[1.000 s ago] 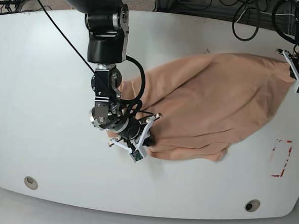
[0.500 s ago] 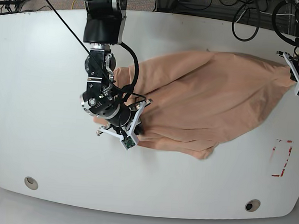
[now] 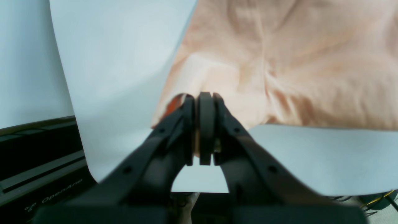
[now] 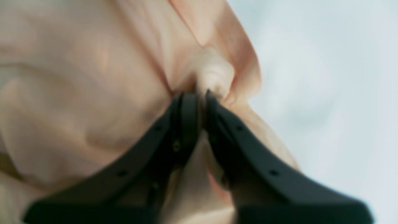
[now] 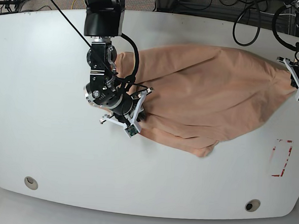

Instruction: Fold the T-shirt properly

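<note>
The peach-pink T-shirt (image 5: 206, 97) lies bunched and stretched across the white table (image 5: 39, 85), with no print showing. My right gripper (image 5: 139, 115) is at the shirt's left edge, shut on a knot of fabric; the right wrist view shows the black fingers (image 4: 186, 109) pinching the T-shirt (image 4: 93, 77) cloth. My left gripper (image 5: 294, 75) holds the shirt's far right tip at the table's edge. In the left wrist view that gripper (image 3: 200, 99) is shut on a corner of the T-shirt (image 3: 279, 62), just above the table.
A red rectangular mark (image 5: 281, 158) is on the table at the right. Two round holes (image 5: 31, 182) (image 5: 252, 205) sit near the front edge. Black cables (image 5: 246, 16) hang behind the far edge. The right arm's black body (image 5: 102, 17) rises over the back left.
My right gripper has moved left and toward the far side, dragging the shirt's near edge with it. The cloth is stretched more between both grippers. The left gripper has hardly moved.
</note>
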### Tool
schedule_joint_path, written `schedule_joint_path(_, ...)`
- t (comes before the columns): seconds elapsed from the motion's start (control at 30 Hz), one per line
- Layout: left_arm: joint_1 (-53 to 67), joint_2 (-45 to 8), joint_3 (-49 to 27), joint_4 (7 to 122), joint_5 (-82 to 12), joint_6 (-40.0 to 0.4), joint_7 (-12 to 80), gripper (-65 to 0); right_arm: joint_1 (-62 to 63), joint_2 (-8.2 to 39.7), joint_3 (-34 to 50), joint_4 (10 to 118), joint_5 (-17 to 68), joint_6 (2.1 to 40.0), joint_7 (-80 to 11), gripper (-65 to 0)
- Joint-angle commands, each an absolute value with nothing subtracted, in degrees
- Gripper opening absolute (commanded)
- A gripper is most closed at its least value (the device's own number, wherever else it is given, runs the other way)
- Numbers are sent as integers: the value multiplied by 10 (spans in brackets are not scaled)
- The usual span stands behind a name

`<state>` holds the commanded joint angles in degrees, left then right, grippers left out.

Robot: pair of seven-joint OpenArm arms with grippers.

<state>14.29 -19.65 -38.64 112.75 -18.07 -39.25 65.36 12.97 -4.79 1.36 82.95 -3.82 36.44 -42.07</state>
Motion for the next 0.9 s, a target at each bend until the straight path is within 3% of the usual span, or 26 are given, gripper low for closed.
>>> schedule_joint_path(0.07, 143, -196, -386, 1127, -181, -393, 654, -650, 130, -48, 14, 827, -38, 364, -418, -411)
schedule_joint_path(0.27, 142, -196, -386, 1127, -181, -393, 654, -650, 130, -48, 14, 829, -37, 365, -412, -422)
schedule_joint_path(0.57, 142, -196, -386, 1127, -181, -392, 654, -650, 128, -50, 14, 817, -32, 365, -410, -320)
schedule_joint_path(0.9, 142, -196, -386, 1127, -181, -392, 654, -650, 99, -57, -64, 830, -38, 364, -411, -371)
